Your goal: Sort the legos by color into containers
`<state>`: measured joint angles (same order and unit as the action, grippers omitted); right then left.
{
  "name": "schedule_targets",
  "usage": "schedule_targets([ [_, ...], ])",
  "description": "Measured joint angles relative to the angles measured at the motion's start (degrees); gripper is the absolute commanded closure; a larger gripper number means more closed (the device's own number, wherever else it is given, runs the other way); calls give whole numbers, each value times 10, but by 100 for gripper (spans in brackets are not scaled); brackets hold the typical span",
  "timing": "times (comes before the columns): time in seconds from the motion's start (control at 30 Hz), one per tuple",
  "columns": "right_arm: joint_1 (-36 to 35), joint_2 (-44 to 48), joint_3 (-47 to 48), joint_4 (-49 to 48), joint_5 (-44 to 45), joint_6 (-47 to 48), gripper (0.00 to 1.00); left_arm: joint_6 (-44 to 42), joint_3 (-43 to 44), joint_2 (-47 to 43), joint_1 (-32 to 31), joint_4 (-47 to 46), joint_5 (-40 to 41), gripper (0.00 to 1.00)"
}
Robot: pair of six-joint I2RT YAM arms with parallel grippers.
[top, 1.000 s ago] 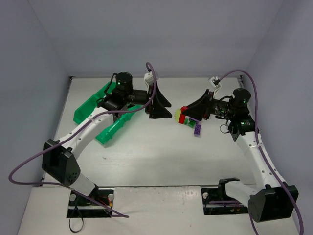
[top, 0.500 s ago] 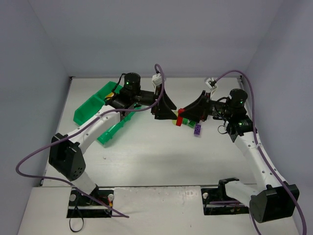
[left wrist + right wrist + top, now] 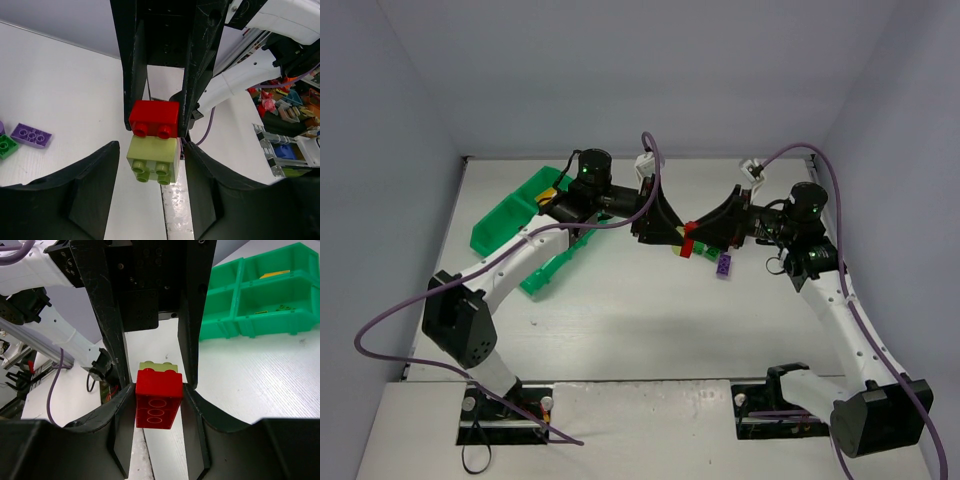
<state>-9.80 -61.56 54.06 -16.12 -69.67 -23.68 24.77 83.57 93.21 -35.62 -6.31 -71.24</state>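
Both grippers tip to tip over the middle of the white table (image 3: 620, 320).

Right gripper (image 3: 157, 395): clamped on the red brick (image 3: 157, 400), jaws at brick width, pads tight on both sides.

Lime brick (image 3: 152, 159) pressed onto the red one's studs, its own studs facing the left wrist camera. Two bricks held as one stack. Held well above the table.

Left gripper (image 3: 152, 150): jaws either side of the lime brick, set just wider than it. Thin gap visible on at least one side in both wrist views, so no firm grip seen.

Loose on the table just beside the right gripper: a purple flat brick (image 3: 723, 264) and a green brick (image 3: 703, 250), touching in the left wrist view.

Green tray (image 3: 500, 222) at far left, well apart from the stack, partly hidden under the left arm (image 3: 510, 262).

In the right wrist view, a yellow brick (image 3: 274, 274) in one of the tray's far compartments. Contents of the other compartments too small to tell.
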Motion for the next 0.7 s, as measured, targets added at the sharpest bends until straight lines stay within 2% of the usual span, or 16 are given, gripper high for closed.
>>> schedule_targets([
  [0.13, 0, 3, 0, 0, 0, 0, 100, 0, 0, 0, 0, 3, -7, 55],
  [0.23, 0, 3, 0, 0, 0, 0, 100, 0, 0, 0, 0, 5, -12, 63],
  [0.27, 0, 3, 0, 0, 0, 0, 100, 0, 0, 0, 0, 5, -15, 69],
  [0.3, 0, 3, 0, 0, -2, -1, 100, 0, 0, 0, 0, 5, -16, 81],
  [0.47, -1, 9, 0, -1, -3, 3, 100, 5, 0, 0, 2, 6, -26, 98],
  [0.7, -1, 19, -9, -2, -2, 4, 100, 6, 0, 0, 2, 4, -31, 100],
])
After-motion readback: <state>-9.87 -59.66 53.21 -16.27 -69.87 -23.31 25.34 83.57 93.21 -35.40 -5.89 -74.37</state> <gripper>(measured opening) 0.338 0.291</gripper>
